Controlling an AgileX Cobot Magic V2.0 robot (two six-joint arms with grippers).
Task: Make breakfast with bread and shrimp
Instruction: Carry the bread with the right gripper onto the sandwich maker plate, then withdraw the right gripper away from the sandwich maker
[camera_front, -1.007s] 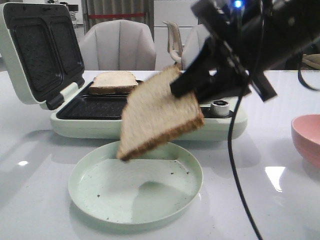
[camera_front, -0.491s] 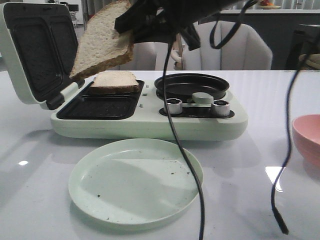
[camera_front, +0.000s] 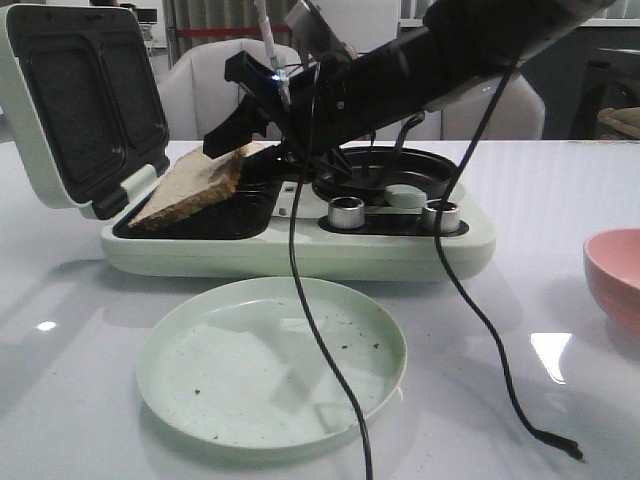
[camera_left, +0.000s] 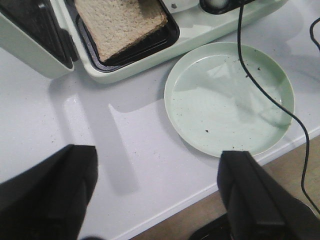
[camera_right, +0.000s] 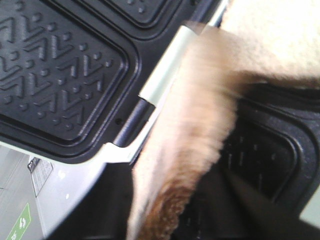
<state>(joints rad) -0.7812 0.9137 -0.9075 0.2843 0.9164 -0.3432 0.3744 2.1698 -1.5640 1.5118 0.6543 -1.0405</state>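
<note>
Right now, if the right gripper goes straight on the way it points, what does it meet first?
Probably the bread slice it is lowering, then the dark grill tray of the sandwich maker under it. The right gripper points down and left; depth is unclear.

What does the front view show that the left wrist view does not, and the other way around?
Only the front view shows the right arm reaching over the sandwich maker, the two silver knobs and a pink bowl. Only the left wrist view shows the left end effector, open above bare table, and the floor past the table edge. Both show the bread in the maker's tray, the open lid, the green plate and a black cable.
</note>
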